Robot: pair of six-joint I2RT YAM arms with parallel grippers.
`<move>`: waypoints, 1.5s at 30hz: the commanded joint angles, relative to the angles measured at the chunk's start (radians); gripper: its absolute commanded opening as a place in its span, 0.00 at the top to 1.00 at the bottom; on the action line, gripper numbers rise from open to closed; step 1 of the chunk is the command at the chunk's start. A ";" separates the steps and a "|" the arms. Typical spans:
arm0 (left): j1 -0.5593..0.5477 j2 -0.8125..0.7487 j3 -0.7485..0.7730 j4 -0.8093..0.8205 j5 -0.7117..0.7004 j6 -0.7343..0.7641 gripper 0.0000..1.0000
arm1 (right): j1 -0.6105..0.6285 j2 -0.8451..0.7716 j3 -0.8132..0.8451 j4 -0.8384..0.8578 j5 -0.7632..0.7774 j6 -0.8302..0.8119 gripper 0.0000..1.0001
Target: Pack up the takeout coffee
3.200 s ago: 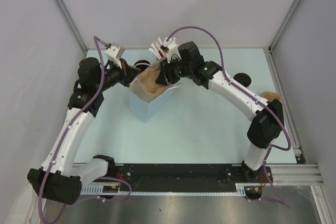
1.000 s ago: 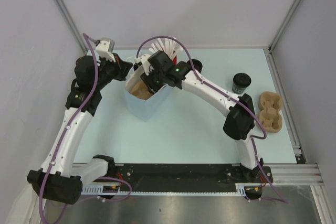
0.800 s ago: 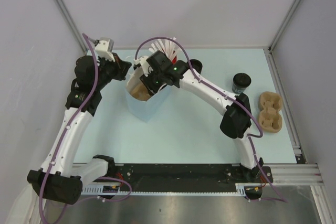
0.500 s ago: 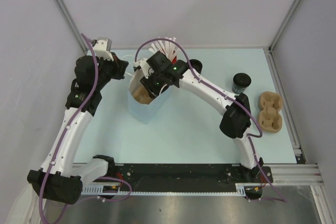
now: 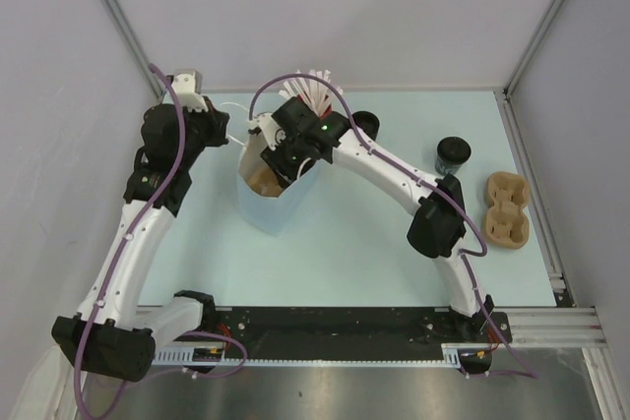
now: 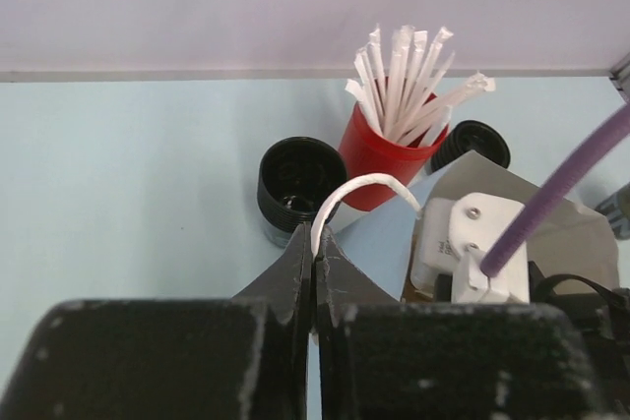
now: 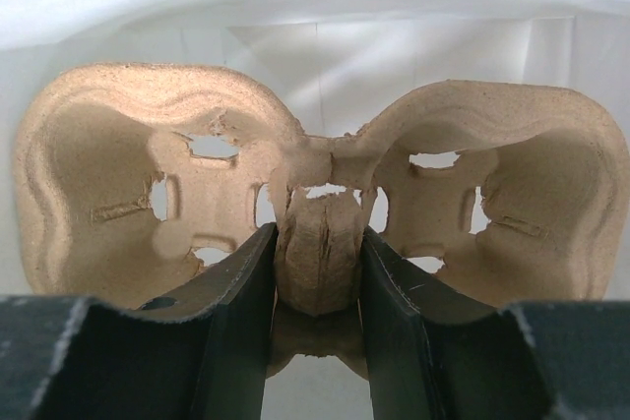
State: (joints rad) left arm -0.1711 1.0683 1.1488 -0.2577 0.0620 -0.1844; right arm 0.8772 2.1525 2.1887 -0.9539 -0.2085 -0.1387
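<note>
Matt rough cardbd tray [image 7: 94, 145]; smooth plastic black cup [image 6: 300, 182].

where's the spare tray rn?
Top view: the spare tray lies by the table's right edge, right of and slightly nearer than the black cup.

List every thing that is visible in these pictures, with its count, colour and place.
bag: one, white, left of middle on the table
cardboard trays: two, tan; one inside the bag, one near the table's right edge
black cups: three; one left of the red cup, two right of it
red cup: one, behind the bag, holding white sticks
left tool: shut on the white bag handle
right tool: part open at the bagged tray's middle
</note>
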 commanded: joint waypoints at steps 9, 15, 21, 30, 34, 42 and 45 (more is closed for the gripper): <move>0.010 0.001 0.008 -0.018 -0.140 -0.018 1.00 | 0.036 0.038 0.055 -0.063 -0.025 -0.056 0.59; 0.010 0.002 0.006 -0.020 -0.151 -0.018 1.00 | 0.049 0.063 0.060 -0.078 -0.031 -0.070 0.58; 0.010 0.004 0.006 -0.020 -0.149 -0.020 1.00 | 0.060 0.069 0.060 -0.094 -0.026 -0.084 0.58; 0.010 0.004 0.003 -0.020 -0.145 -0.020 1.00 | 0.069 0.040 0.066 -0.089 -0.019 -0.108 0.32; 0.010 0.002 0.000 -0.018 -0.134 -0.020 1.00 | 0.072 0.027 0.104 -0.100 -0.041 -0.133 0.16; 0.010 0.001 -0.008 -0.012 -0.108 -0.018 1.00 | 0.072 -0.019 0.210 -0.056 -0.080 -0.159 0.09; 0.010 -0.002 -0.009 -0.012 -0.097 -0.017 1.00 | 0.072 -0.064 0.220 -0.005 -0.075 -0.162 0.06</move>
State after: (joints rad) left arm -0.1711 1.0737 1.1408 -0.3004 -0.0582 -0.1848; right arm 0.9436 2.2070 2.3459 -1.0206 -0.2646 -0.2817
